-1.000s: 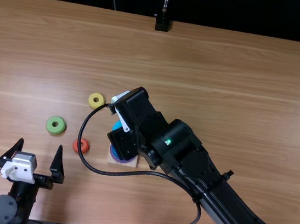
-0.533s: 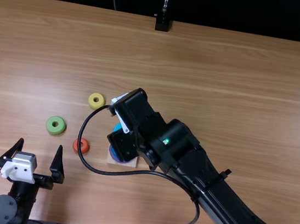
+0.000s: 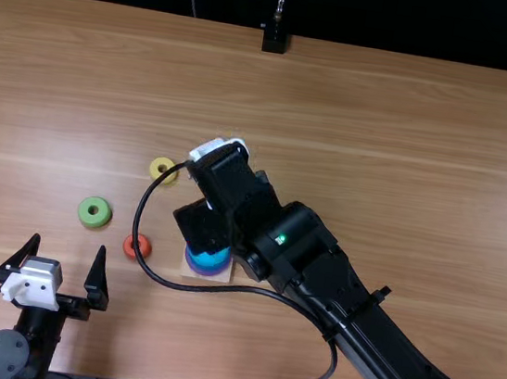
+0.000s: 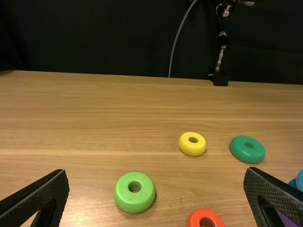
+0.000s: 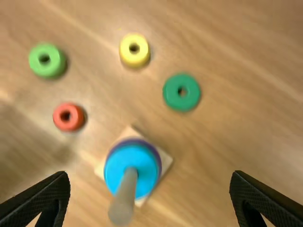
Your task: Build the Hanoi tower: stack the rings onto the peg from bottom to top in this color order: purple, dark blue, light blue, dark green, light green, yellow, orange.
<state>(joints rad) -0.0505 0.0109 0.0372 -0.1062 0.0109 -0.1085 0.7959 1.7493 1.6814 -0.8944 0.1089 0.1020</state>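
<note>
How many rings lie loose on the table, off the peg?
4. In the top view, orange is left of the peg's base, light green farther left, yellow beyond orange. In the right wrist view, dark green lies near yellow.

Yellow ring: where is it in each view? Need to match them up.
Top view: yellow ring, partly behind the right arm's cable.
Left wrist view, between light green ring and dark green ring.
Right wrist view, again between the light green and dark green rings.
Shared landmark: light green ring, also in top view.
</note>
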